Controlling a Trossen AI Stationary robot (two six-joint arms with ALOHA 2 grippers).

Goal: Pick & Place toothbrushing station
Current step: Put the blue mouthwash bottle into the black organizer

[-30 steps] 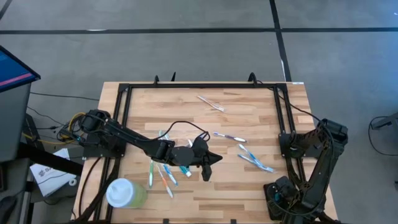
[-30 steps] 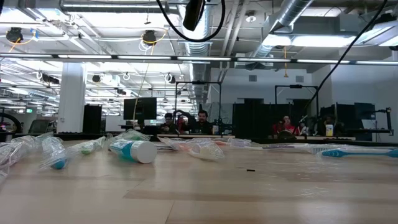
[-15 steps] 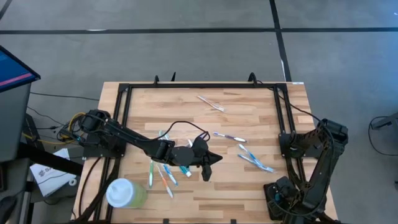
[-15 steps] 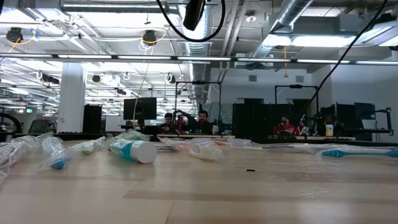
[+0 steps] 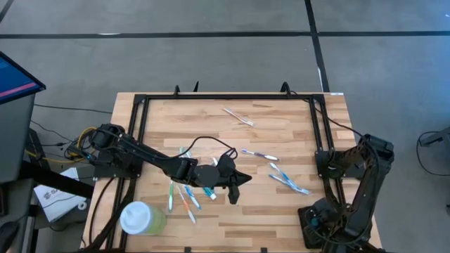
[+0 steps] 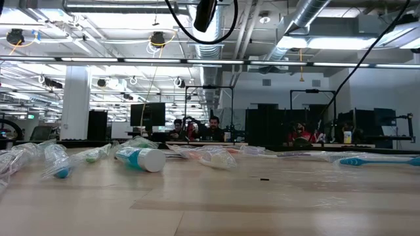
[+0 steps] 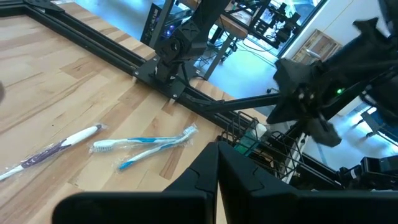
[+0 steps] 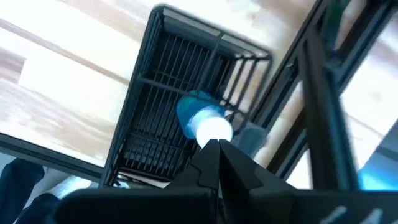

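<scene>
The toothbrushing station (image 8: 155,93), a black wire holder, stands at the table's near right corner (image 5: 305,213). A teal tube with a white cap (image 8: 205,121) stands in it. My right gripper (image 8: 212,149) points down over the holder, shut, its tips just short of the cap. Over the table's middle, my left gripper (image 5: 242,180) is shut and clear of the wood, with nothing in it. It points toward the holder (image 7: 252,134). Wrapped toothbrushes (image 7: 146,144) lie flat ahead of it. My right gripper's shut fingertips (image 8: 210,147) come from above, right next to the tube's white cap (image 8: 214,129). Whether they touch it I cannot tell. The tube stands in the holder.
A pale green cup with a white lid (image 5: 140,218) stands at the near left corner. More wrapped toothbrushes (image 5: 184,197) and a teal tube (image 6: 141,158) lie near the middle. One wrapped brush (image 5: 239,117) lies toward the far edge. A black frame (image 5: 232,97) borders the table.
</scene>
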